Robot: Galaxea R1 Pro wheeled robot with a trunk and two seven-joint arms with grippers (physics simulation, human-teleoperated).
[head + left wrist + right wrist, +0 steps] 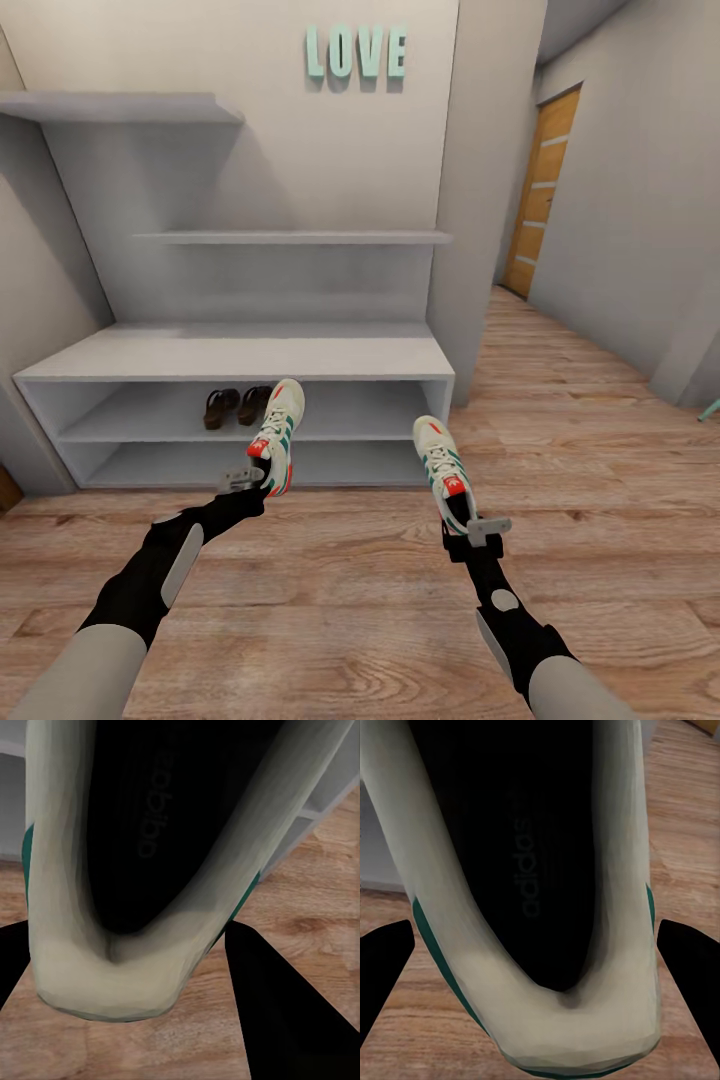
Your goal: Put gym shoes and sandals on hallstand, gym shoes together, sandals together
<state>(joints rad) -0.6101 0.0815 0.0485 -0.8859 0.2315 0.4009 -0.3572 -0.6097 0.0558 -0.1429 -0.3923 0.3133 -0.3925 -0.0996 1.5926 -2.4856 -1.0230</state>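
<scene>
**Both pincers loaded, sandals already racked**

Left pincer (262, 478) closed on the heel of one gym shoe (277, 436), held off the floor in front of the hallstand (230, 352); right pincer (466, 520) closed on the heel of the other gym shoe (441, 462), also airborne, toe toward the rack; two sandals (237, 405) sit side by side on the rack's middle tier; lower tier and top deck bare; judged roughly half done; left: set both sneakers adjacent on the rack.
</scene>
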